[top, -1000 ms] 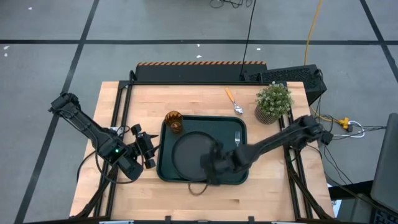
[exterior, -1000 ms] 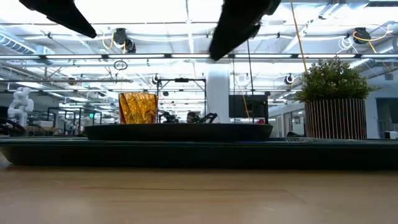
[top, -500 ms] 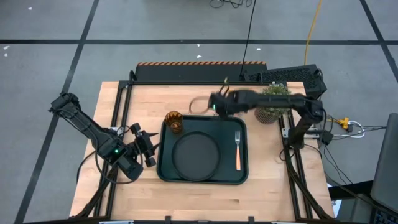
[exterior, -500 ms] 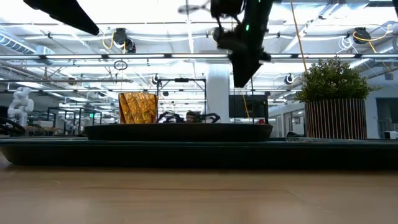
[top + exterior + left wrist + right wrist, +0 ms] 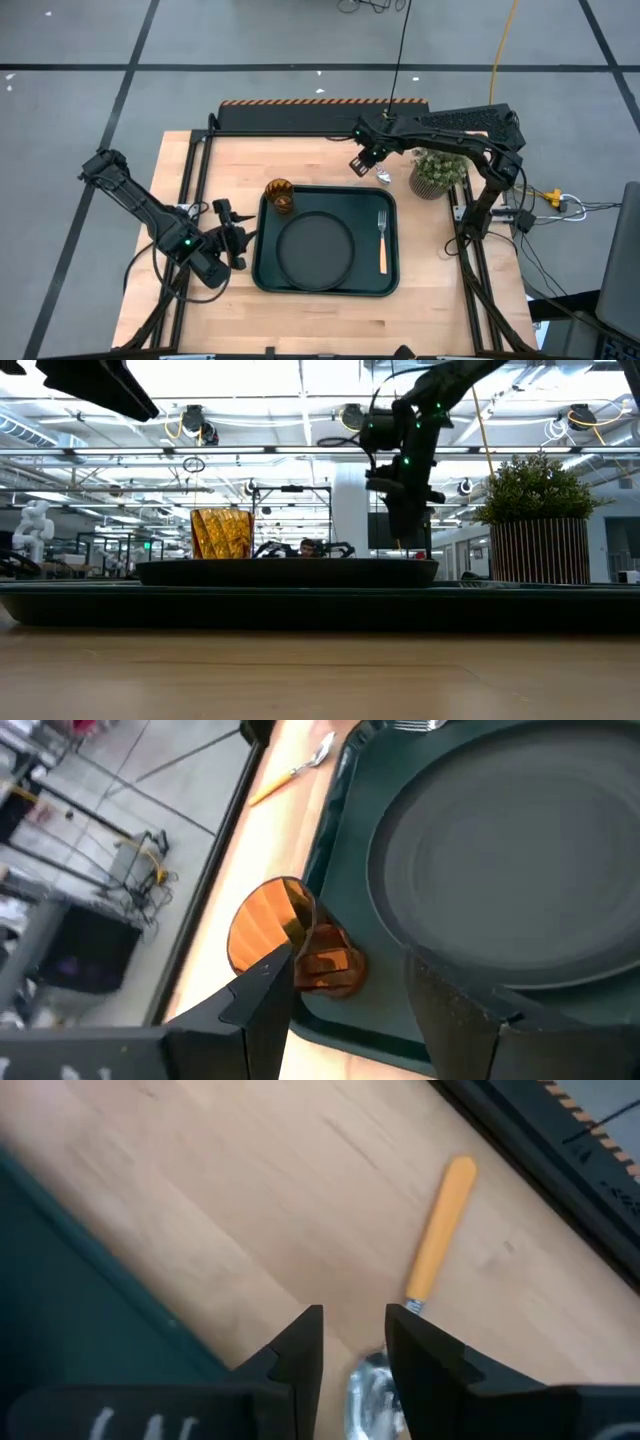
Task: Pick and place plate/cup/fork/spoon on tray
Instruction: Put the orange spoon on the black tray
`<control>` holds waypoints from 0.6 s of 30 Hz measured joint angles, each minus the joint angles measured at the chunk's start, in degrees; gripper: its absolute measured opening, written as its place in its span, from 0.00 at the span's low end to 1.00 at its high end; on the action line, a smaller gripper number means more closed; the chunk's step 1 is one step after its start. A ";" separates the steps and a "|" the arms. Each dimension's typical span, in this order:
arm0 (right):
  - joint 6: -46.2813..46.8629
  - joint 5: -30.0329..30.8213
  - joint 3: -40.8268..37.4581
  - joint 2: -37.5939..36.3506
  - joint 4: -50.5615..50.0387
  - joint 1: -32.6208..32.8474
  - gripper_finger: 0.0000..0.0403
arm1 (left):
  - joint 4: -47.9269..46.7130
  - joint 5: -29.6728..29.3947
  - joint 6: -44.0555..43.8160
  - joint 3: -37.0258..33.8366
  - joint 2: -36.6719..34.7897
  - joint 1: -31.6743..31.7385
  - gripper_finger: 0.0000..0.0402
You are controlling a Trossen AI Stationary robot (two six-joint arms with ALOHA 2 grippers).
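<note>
The dark green tray (image 5: 262, 270) lies mid-table. On it are the round dark plate (image 5: 315, 250), the amber cup (image 5: 279, 196) at its far left corner and the fork (image 5: 382, 240) along its right side. The spoon (image 5: 383, 177) lies on the wood beyond the tray's far edge. My right gripper (image 5: 360, 163) hangs open over the spoon. In the right wrist view the orange handle (image 5: 438, 1230) points away and the silver bowl (image 5: 365, 1380) shows between the fingers. My left gripper (image 5: 230, 240) waits open and empty left of the tray, facing the cup (image 5: 290, 935).
A potted plant (image 5: 440, 165) stands at the table's far right, close beside the spoon. A black device (image 5: 470, 122) sits beyond the far right corner. Bare wood lies in front of the tray and along its left side.
My right gripper has swung from over the plate's near side toward the table's far edge. It now stands over the spoon, lower than half a second ago. The fork, plate and cup have stayed in place on the tray.
</note>
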 joint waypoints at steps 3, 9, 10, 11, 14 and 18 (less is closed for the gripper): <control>-0.54 0.03 -1.13 -0.15 1.36 -0.86 0.26 | -0.13 0.04 4.50 0.00 -0.52 0.00 0.48; 0.35 0.04 -2.70 -0.13 1.60 -2.37 0.26 | -0.67 -2.99 10.82 1.50 -5.69 0.04 0.48; 0.41 0.05 -2.88 -0.14 1.57 -2.63 0.26 | -0.61 -3.94 11.52 1.91 -6.85 0.04 0.48; 0.45 0.07 -3.08 -0.13 1.46 -2.88 0.26 | -0.50 -4.79 12.01 2.15 -7.96 0.04 0.48; 0.47 0.11 -3.64 -0.13 1.53 -3.48 0.26 | -0.57 -6.25 13.67 2.21 -11.02 0.04 0.48; -0.03 0.05 -4.48 1.03 1.96 -4.33 0.26 | 0.34 -8.89 17.49 2.20 -13.93 0.04 0.48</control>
